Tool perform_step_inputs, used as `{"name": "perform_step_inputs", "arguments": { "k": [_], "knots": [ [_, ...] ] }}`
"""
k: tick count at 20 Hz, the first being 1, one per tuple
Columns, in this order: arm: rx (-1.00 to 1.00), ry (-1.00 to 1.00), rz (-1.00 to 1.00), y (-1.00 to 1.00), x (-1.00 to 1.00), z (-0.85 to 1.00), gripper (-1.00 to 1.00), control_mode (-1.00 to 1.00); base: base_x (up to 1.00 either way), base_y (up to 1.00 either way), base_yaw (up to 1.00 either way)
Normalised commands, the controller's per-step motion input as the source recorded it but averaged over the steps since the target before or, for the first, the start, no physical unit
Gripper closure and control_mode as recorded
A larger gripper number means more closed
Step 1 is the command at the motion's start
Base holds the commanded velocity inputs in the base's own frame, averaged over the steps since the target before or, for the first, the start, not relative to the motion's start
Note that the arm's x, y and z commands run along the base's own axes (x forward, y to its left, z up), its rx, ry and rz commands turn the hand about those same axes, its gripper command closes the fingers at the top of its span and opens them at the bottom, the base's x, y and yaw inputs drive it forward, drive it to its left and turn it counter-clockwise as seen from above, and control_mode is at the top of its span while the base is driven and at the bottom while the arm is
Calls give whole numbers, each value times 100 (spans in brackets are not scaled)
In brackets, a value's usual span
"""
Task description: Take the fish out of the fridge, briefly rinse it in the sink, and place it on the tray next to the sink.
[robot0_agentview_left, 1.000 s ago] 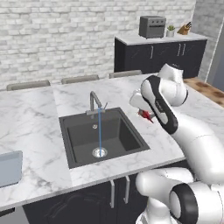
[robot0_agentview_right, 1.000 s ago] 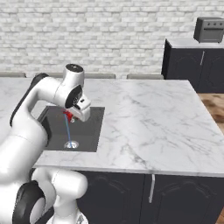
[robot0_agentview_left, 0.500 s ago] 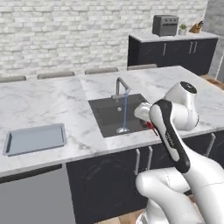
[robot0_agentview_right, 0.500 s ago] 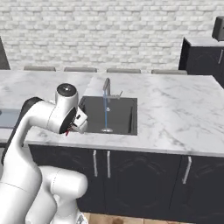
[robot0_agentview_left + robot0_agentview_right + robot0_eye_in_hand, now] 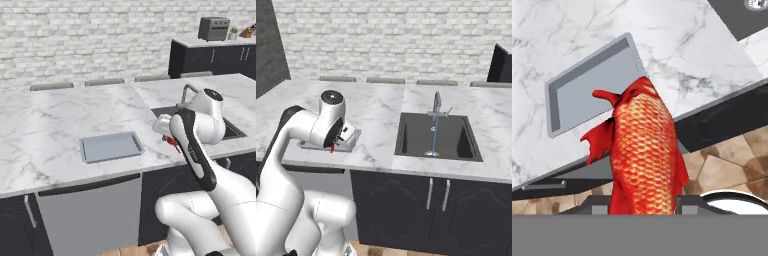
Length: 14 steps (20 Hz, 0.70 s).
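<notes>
Hand view looks along the fingers (image 5: 643,202), which are clenched on the fish (image 5: 643,155); its red-orange scaled body rises from between them, fins spread to both sides. Beyond the fish lies the front edge of the white marble surface (image 5: 677,45), and on it the tray (image 5: 577,82), light grey with a low rim. One corner of the sink (image 5: 739,17) shows at the far edge of that view.

From the left base view the fish (image 5: 172,142) is a small red patch at the hand, over the front edge of the surface (image 5: 45,135), between the tray (image 5: 111,146) and the sink (image 5: 230,131). In the right base view a red tip of the fish (image 5: 332,148) shows under the hand, just above the tray (image 5: 351,142). Water runs from the faucet (image 5: 437,102) into the sink (image 5: 421,135).
</notes>
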Motion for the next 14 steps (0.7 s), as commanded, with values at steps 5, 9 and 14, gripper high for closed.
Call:
{"name": "perform_step_inputs", "arguments": {
  "k": [5, 9, 14],
  "knots": [
    [0, 0, 0, 0, 0, 0, 100, 100, 25, 100, 0],
    [-28, -6, -22, 43, 68, -3, 100, -100, 12, 20, -2],
    [-23, 0, -29, 34, 100, -5, 100, -100, 0, 0, 0]
  ]
}}
